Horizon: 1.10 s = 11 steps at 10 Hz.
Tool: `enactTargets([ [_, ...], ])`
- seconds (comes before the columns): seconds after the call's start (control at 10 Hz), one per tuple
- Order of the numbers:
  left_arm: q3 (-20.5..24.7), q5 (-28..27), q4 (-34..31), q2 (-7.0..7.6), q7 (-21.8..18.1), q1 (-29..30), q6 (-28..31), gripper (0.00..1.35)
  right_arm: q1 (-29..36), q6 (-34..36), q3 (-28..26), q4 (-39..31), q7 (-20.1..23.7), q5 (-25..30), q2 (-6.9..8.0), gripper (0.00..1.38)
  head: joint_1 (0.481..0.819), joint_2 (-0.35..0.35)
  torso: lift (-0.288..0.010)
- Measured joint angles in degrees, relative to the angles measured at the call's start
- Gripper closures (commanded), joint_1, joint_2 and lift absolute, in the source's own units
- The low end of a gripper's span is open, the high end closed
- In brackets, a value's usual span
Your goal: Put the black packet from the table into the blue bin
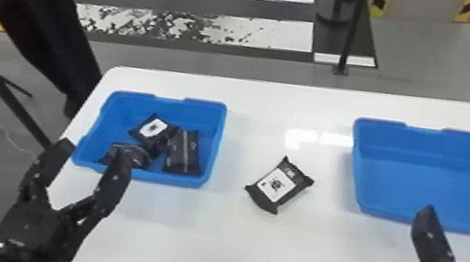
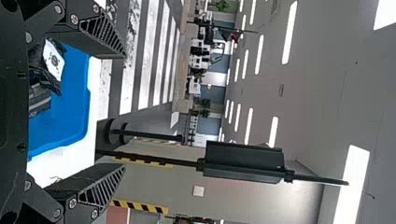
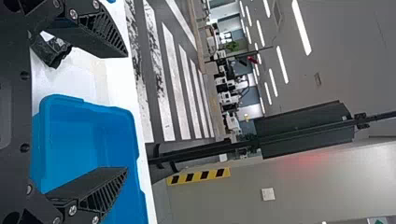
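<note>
In the head view my left gripper [image 1: 90,156] stands open at the near left, by the front of the left blue bin [image 1: 215,147]. My right gripper [image 1: 465,222] is open near the front rim of the right blue bin [image 1: 429,182]. Between the two bins a black packet [image 1: 279,185] with a white label lies on the table. The left wrist view has the left gripper [image 2: 125,112] with its fingers wide apart. In the right wrist view the right gripper [image 3: 127,112] holds nothing, and part of the black packet [image 3: 51,49] is behind one finger.
Several black packets, one also with a white label, lie inside the left bin. The white table [image 1: 232,238] carries both bins. Behind it a dark pole [image 1: 351,30] rises from the floor, and a brown table stands at far left.
</note>
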Motion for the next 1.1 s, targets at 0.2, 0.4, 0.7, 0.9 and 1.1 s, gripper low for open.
enactTargets([
  [0.2, -0.1, 0.0, 0.1, 0.00, -0.1, -0.1, 0.0, 0.21, 0.0, 0.0, 0.0, 0.1, 0.0, -0.1, 0.00, 0.15, 0.695, 0.151, -0.110],
  [0.4, -0.1, 0.0, 0.1, 0.00, -0.1, -0.1, 0.0, 0.21, 0.0, 0.0, 0.0, 0.1, 0.0, -0.1, 0.00, 0.15, 0.695, 0.150, -0.110],
  [0.7, -0.6, -0.8, 0.3, 0.27, -1.1, -1.1, 0.7, 0.21, 0.0, 0.0, 0.0, 0.1, 0.0, -0.1, 0.00, 0.15, 0.695, 0.139, -0.110],
  [0.9, -2.6, -3.6, 3.3, 1.44, -4.6, -5.7, 2.6, 0.21, 0.0, 0.0, 0.0, 0.1, 0.0, -0.1, 0.00, 0.15, 0.695, 0.100, -0.110],
  [1.1, -5.2, -6.9, 6.5, 2.28, -7.8, -10.8, 5.1, 0.21, -0.1, 0.0, 0.0, 0.1, 0.0, 0.1, 0.00, 0.15, 0.695, 0.035, -0.110],
])
